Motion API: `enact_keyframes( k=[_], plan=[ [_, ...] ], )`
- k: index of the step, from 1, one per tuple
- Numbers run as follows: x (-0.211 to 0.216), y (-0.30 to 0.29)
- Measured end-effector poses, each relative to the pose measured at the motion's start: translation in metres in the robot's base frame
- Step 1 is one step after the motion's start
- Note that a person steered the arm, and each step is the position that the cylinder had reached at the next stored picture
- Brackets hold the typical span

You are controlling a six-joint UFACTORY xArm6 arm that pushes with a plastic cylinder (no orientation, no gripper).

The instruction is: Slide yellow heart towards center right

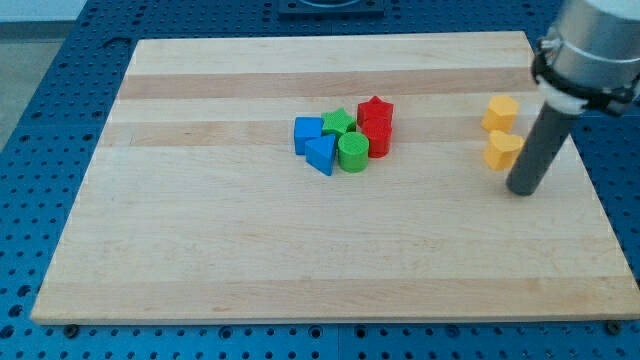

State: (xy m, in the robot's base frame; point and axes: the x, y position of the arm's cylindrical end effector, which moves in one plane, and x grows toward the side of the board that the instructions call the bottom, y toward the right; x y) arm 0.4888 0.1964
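The yellow heart [502, 149] lies on the wooden board [300, 250] at the view's right, just below a yellow hexagon block [500, 113]. My tip [522, 190] rests on the board just right of and slightly below the yellow heart, close to it; whether it touches is unclear. The dark rod rises from the tip up to the arm at the view's top right corner.
A tight cluster sits near the board's middle: a blue cube [307, 133], a blue triangle [321, 155], a green star [338, 123], a green cylinder [352, 152], a red star [375, 109] and a red cylinder [376, 138]. The board's right edge lies near the rod.
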Motion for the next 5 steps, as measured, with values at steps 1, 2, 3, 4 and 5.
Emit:
enact_keyframes(
  k=[1, 2, 3, 4, 5],
  plan=[
    [0.006, -0.046],
    [-0.011, -0.045],
    [-0.021, -0.006],
    [-0.039, 0.024],
    [-0.046, 0.039]
  ],
)
